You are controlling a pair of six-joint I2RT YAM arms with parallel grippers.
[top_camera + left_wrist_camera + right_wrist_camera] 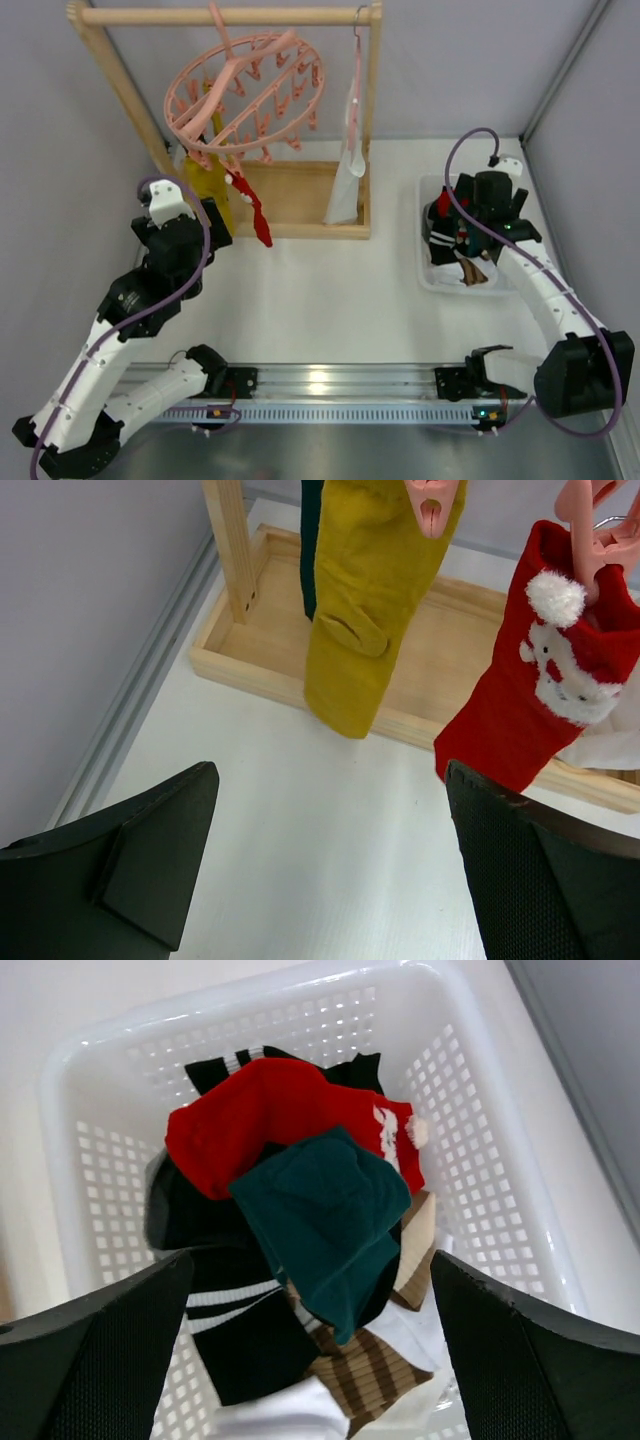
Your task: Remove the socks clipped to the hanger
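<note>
We note bright, even, diffuse light from above in the overhead view. Shadows on the table (330, 300) are faint and soft. A glare patch sits on the metal rail (320, 380).

Left wrist view: the red sock (520, 710) reads sharp, while the fingers (140, 870) of the left gripper (330, 880) are dark and soft-edged.

Right wrist view: we see the white basket (490, 1090) near overexposed. The right gripper (310, 1350) shows blurred black fingers (100, 1360).

The hanger (193, 122) is pink, the socks (370, 610) mustard, teal and red with white marks, the basket (480, 1080) white.
</note>
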